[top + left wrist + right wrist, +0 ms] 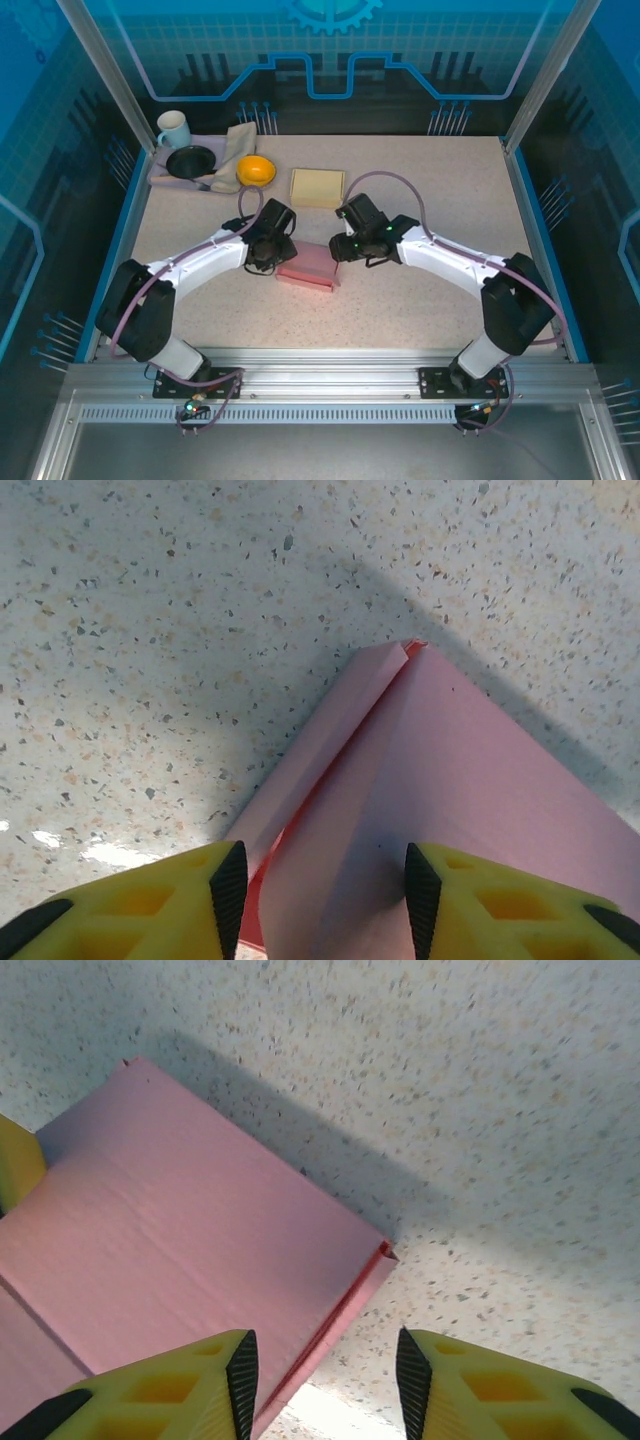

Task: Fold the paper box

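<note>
Box — pink, part-folded on the table, one side flap turned in; left gripper at its left edge, right gripper at its right, both with jaws apart and empty — step judged: creasing side flaps; next move needs a pinch on a flap.

No text, labels, brands or numbers can be read. The one sign-like mark is a light-blue gear-shaped emblem printed on the blue back wall panel, at the top centre of the top external view. It carries no legible lettering.
</note>
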